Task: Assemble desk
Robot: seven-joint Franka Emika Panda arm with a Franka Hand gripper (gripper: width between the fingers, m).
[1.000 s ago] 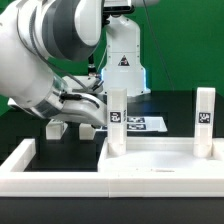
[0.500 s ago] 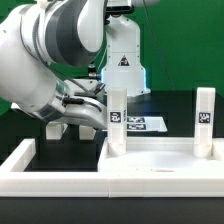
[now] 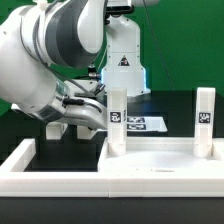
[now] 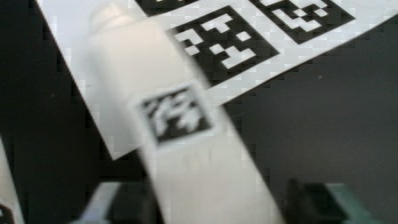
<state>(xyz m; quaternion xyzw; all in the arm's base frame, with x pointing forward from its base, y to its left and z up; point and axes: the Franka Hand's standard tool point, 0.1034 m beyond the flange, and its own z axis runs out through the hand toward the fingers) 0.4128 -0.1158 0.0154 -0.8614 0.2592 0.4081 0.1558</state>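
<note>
The white desk top (image 3: pixel 160 160) lies in front as a rimmed tray. Two tagged white legs stand upright on it: one at its left corner (image 3: pixel 115 120), one at the exterior view's right (image 3: pixel 205 120). My gripper (image 3: pixel 99 111) is just to the left of and behind the left leg. In the wrist view one of the lying legs runs between my fingers (image 4: pixel 107 205), with a dark gap on each side. The gripper (image 4: pixel 222 208) is open around it and is closing on it. Two more leg blocks (image 3: pixel 57 128) (image 3: pixel 86 130) lie on the black table under the arm.
The marker board (image 3: pixel 146 123) lies flat behind the left leg and shows in the wrist view (image 4: pixel 249 30). A long white bar with a raised end (image 3: pixel 22 160) lies along the front at the exterior view's left. The robot base (image 3: pixel 123 60) stands at the back.
The arm's upper links have come down and shifted a little over the last second. The gripper stays at the lying leg. The upright legs and desk top have not moved.
</note>
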